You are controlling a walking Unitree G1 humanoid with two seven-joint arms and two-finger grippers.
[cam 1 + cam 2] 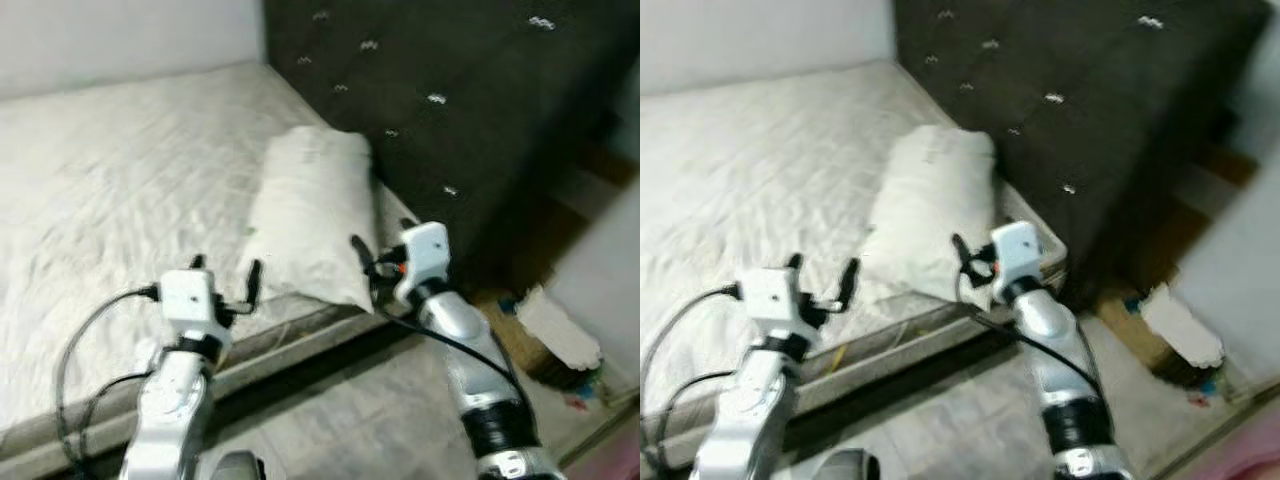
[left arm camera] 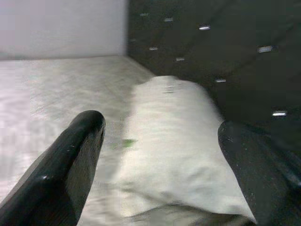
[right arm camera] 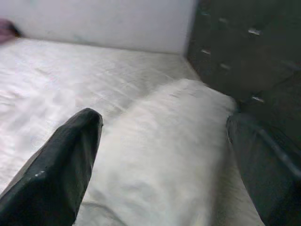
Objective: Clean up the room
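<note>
A white pillow [image 1: 315, 210] lies on the bare white mattress [image 1: 120, 180], its far end against the dark tufted headboard [image 1: 450, 100]. My left gripper [image 1: 227, 272] hovers open over the mattress's near edge, just left of the pillow's near corner. My right gripper [image 1: 365, 262] is open at the pillow's near right corner, close to it or touching. In the left wrist view the pillow [image 2: 174, 155] lies between and beyond the spread fingers [image 2: 61, 179]. The right wrist view shows the pillow [image 3: 160, 141] the same way, straight ahead between that gripper's wide-set fingers [image 3: 56, 174].
The bed's near edge [image 1: 300, 335] runs across in front of me, with tiled floor [image 1: 350, 410] below it. On the floor at the right, beside the headboard, sit a cardboard box and crumpled white paper [image 1: 555, 325]. A pale wall stands behind the bed.
</note>
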